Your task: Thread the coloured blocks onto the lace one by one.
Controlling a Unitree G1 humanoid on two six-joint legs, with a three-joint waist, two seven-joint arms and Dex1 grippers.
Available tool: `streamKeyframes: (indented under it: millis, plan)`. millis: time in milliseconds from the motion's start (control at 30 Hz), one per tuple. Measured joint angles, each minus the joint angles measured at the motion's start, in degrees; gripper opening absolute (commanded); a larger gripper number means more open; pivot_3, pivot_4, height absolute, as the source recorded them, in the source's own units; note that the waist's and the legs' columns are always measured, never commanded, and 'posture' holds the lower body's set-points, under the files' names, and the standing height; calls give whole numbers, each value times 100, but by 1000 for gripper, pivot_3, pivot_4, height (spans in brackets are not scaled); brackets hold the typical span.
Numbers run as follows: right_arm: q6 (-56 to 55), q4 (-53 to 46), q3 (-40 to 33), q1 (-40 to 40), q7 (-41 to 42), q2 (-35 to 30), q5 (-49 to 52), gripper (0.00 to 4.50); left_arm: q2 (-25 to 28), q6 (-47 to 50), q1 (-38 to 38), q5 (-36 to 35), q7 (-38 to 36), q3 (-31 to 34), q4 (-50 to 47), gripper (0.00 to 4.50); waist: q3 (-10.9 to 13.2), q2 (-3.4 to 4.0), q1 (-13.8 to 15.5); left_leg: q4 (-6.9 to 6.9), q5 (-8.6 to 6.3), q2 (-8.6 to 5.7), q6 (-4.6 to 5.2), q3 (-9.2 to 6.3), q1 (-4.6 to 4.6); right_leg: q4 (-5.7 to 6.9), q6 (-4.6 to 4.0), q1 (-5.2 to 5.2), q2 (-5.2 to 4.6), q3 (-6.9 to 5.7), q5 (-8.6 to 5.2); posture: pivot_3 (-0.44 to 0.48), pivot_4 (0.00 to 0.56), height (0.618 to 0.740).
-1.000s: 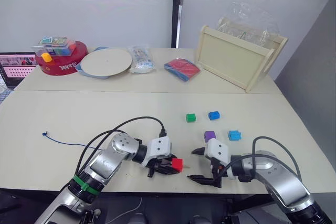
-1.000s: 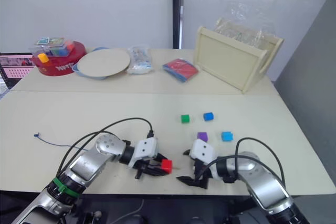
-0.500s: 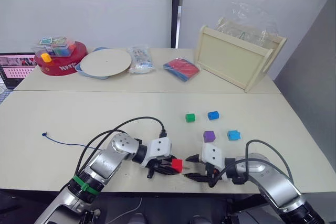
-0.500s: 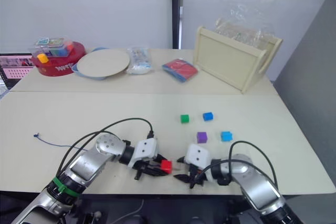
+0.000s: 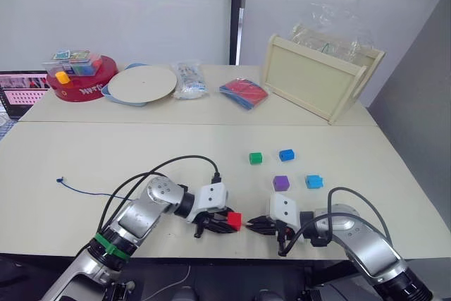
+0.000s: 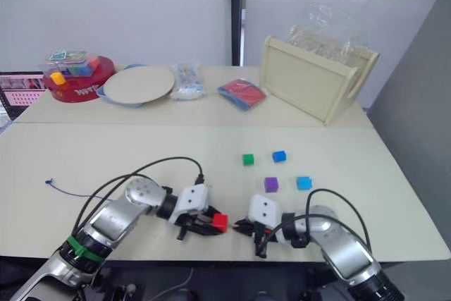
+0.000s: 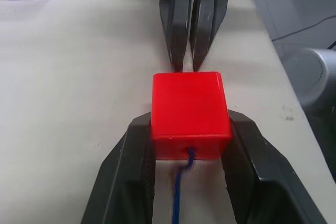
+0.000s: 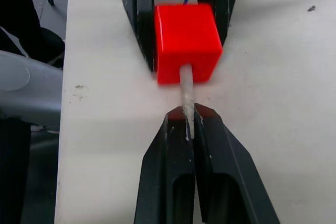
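Tabletop [image 5: 106, 153]: red block [image 7: 190, 114] between left end effector [image 7: 188, 156] fingers.

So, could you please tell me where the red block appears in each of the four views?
Left eye view: red block near the table's front edge, between the left gripper and right gripper.
Right eye view: same spot.
Left wrist view: centre, clamped between black fingers.
Right wrist view: upper middle.
Shared landmark: the lace, passing through the block.
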Motion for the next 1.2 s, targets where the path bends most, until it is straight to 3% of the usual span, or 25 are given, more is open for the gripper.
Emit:
streamKeyframes:
  millis: [167,300,567,633,700,833,1000,1100,1200]
  plan:
    - [2,41,-94,-56,49,-55,1,0,730,-50,496,-218,-81,587,-179,1210,0,0,-61,-6,0,5,0,0,5,1,0,0,3,0,0,0,150,740]
    - [-9,97,-125,-17,73,-106,13,0,1632,-749,1129,-337,-255,1386,169,1210,-1,2,-147,-21,0,15,0,2,23,3,-1,0,10,1,0,0,150,740]
    - [-143,171,-205,13,208,-155,16,0,2524,-2538,1632,-404,-571,2591,2277,1210,1,5,-122,-21,-1,14,0,5,18,4,-1,-3,7,0,0,0,150,740]
    - [-155,215,-213,-6,245,-154,22,0,2547,-2759,1664,-396,-622,2663,2471,1210,1,5,-115,-21,-1,14,0,6,18,4,-1,-3,7,0,0,0,150,740]
    - [-165,264,-213,-43,292,-148,23,0,2547,-2786,1649,-407,-654,2668,2521,2261,1,5,-107,-20,-1,14,0,5,18,5,-1,-2,7,-1,0,0,150,740]
    - [-184,342,-210,-108,361,-111,27,0,2526,-1827,1560,-664,-706,2654,2020,3461,4,-1,-109,-18,0,15,0,4,10,7,-1,-5,8,-2,0,0,150,740]
    - [-179,391,-179,-201,435,-12,24,0,2362,-181,1335,-1673,-629,2667,238,3461,4,-2,-106,-14,-1,14,0,4,6,7,-1,-5,6,-1,0,0,150,740]
    - [-154,458,-120,-305,442,45,20,0,1855,477,1323,-2089,-348,2332,-909,3461,4,-1,-112,-14,-1,15,0,4,7,7,-1,-5,7,-1,0,0,150,740]
    - [-145,506,-65,-347,446,120,14,0,1225,657,1211,-2032,-63,1751,-1286,3461,4,-1,-111,-12,0,14,0,3,8,10,-2,-5,9,0,0,0,150,740]
